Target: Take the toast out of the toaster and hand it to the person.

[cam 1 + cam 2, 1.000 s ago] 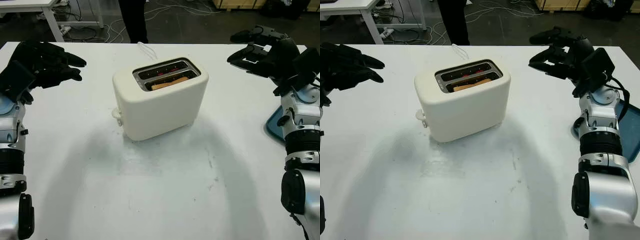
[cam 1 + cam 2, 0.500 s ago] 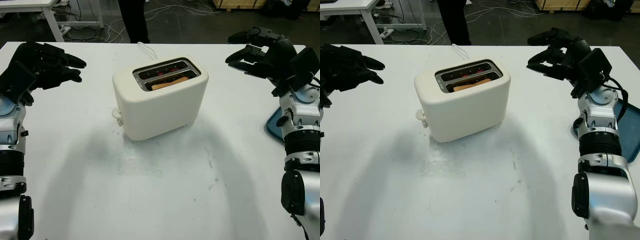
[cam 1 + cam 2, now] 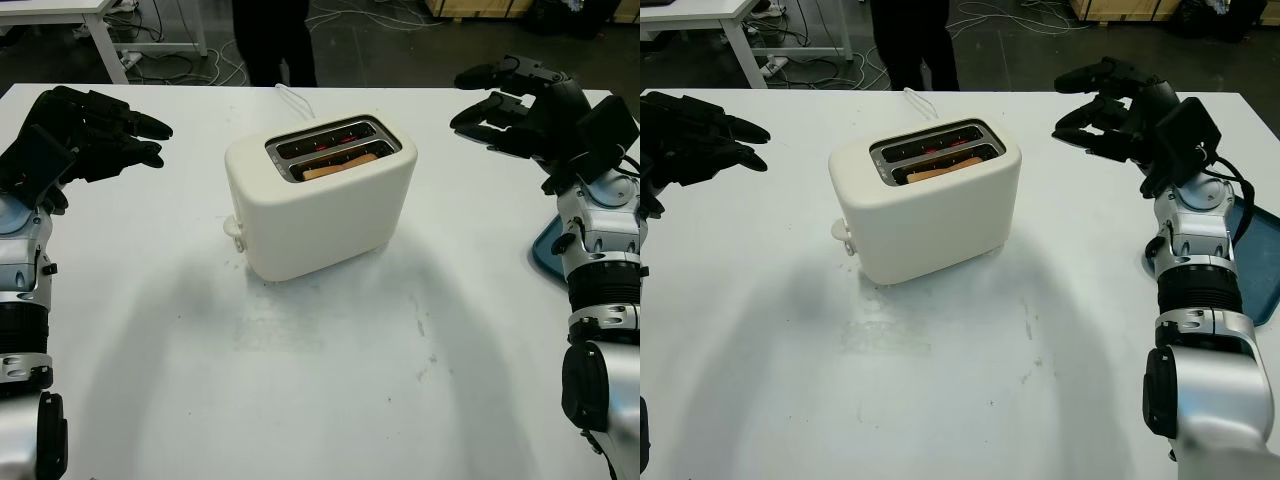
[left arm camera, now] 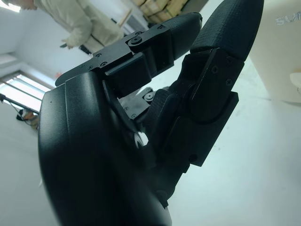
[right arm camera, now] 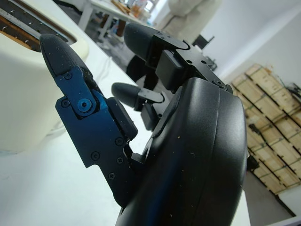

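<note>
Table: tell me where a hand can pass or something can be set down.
Widest bare stretch of the table: in front of the toaster. Bare lanes also separate it from the open left hand and open right hand. A blue tray crowds the right edge.

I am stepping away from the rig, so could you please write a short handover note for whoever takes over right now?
Left hand: open, above the table's far left, holding nothing.
Right hand: open, above the table's far right, holding nothing.
Toast sits in the near slot of the cream toaster at mid-table.
Person stands beyond the far edge.
Done: nothing yet.
Left: grasp the toast, lift it out, hand it over.
</note>
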{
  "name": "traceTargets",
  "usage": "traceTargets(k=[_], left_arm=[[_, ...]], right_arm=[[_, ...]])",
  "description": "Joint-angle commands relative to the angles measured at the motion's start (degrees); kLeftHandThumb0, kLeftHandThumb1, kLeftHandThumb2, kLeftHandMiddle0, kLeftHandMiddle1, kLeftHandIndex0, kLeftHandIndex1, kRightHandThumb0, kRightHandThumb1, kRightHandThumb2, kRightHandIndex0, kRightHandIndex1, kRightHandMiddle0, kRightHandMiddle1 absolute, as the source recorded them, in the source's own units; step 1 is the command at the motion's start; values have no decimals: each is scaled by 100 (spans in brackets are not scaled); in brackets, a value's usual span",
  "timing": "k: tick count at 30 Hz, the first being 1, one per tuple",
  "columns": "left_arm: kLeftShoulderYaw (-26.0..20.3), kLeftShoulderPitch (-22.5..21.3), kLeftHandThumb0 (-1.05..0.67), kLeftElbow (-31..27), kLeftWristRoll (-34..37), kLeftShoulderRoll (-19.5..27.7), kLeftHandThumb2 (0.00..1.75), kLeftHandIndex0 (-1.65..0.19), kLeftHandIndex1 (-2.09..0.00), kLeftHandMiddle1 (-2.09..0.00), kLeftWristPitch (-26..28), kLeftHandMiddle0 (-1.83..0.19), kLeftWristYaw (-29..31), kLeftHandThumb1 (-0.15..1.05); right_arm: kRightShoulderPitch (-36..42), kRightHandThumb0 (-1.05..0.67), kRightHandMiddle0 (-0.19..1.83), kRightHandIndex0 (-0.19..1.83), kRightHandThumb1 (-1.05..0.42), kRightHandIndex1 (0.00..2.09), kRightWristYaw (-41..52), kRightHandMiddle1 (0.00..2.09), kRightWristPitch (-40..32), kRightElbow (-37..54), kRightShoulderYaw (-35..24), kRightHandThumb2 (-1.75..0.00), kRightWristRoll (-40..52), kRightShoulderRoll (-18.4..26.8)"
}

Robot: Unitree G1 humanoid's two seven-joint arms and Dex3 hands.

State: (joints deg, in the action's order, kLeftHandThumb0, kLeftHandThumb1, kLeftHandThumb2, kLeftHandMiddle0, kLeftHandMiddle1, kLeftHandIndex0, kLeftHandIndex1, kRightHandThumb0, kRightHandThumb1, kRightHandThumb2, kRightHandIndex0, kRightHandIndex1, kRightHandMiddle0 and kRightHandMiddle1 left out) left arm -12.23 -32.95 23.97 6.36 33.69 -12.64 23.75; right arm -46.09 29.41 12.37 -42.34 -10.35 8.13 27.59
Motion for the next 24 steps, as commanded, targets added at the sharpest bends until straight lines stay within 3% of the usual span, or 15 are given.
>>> traceTargets(k=[1, 24], left_arm=[[-21, 5, -105, 80, 39, -57, 0, -138, -1, -56, -109, -123, 6, 79], [8, -108, -105, 385, 58, -93, 0, -139, -1, -50, -290, -127, 33, 78]], right_arm=[[108, -62, 60, 58, -65, 111, -10, 74, -82, 100, 12, -1, 15, -12], [37, -69, 61, 57, -64, 112, 113, 73, 45, -76, 14, 0, 10, -6]])
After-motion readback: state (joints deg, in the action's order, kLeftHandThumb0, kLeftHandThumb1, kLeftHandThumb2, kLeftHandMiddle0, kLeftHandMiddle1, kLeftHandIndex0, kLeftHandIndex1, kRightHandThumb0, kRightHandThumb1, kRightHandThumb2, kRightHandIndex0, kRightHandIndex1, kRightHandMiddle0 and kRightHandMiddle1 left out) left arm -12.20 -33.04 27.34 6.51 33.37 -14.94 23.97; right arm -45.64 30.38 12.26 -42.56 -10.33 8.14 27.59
